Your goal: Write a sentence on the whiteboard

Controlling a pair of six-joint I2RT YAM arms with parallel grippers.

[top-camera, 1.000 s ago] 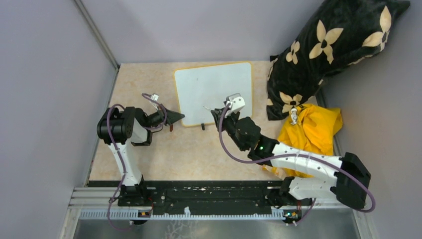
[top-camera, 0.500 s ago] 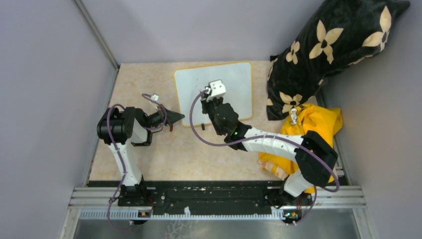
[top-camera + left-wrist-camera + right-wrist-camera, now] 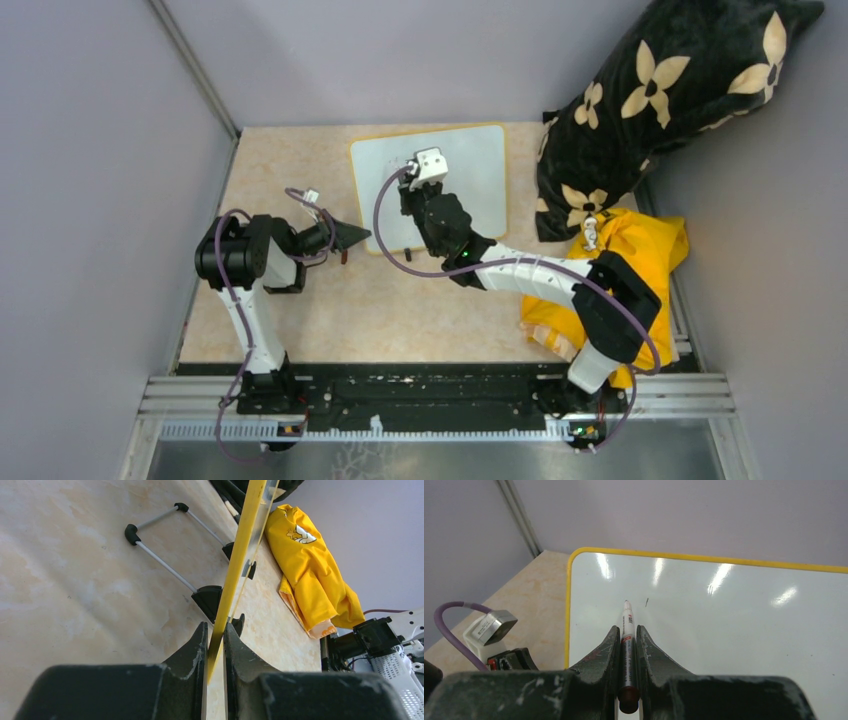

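The whiteboard with its yellow frame stands tilted at the back of the table. My left gripper is shut on its lower left edge; the left wrist view shows the yellow frame pinched between the jaws of the left gripper. My right gripper is shut on a white marker, whose tip is at the board's upper left area. No words of the sentence show; only one short dark stroke lies beside the tip.
A black pillow with cream flowers leans at the back right. A yellow cloth lies at the right, partly under the right arm. The board's black feet and wire stand rest on the beige tabletop. Grey walls enclose the table.
My right arm has swung left and up across the board, carrying the marker from the lower middle to the upper left. The left arm and the board have not moved.
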